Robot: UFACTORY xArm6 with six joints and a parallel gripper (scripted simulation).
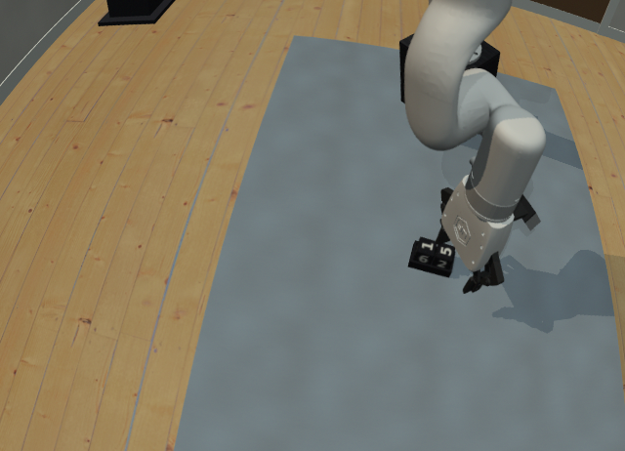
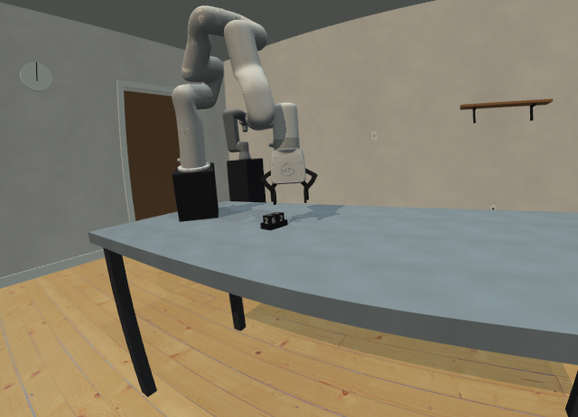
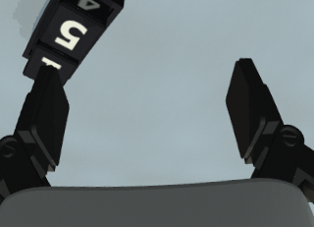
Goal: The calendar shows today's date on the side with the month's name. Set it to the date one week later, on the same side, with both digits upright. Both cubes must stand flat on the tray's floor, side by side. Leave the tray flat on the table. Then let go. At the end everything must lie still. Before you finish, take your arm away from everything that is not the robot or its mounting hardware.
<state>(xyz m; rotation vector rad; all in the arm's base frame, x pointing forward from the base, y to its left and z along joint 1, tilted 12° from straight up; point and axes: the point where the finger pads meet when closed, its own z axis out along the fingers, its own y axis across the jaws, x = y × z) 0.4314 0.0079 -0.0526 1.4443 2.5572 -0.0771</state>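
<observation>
The black tray (image 1: 429, 271) (image 2: 273, 226) stands on the table with two black cubes side by side in it. One cube (image 1: 427, 246) (image 3: 51, 63) has a white 1 on top and a 6 on its front in the top view. The other cube (image 1: 445, 250) (image 3: 71, 34) has a 5 on top and a 2 on that front; a 4 shows on its end in the wrist view. No month's name can be read. My gripper (image 1: 455, 264) (image 2: 290, 201) (image 3: 146, 81) is open and empty, above and beside the calendar. Its left finger in the wrist view covers part of the 1.
The arm's black base block (image 1: 406, 75) (image 2: 196, 196) stands at the table's far end. Another arm on a black pedestal (image 2: 245, 180) stands behind the table. The table (image 1: 312, 285) (image 2: 396, 258) extends well beyond the calendar. The gripper's shadow falls beside it.
</observation>
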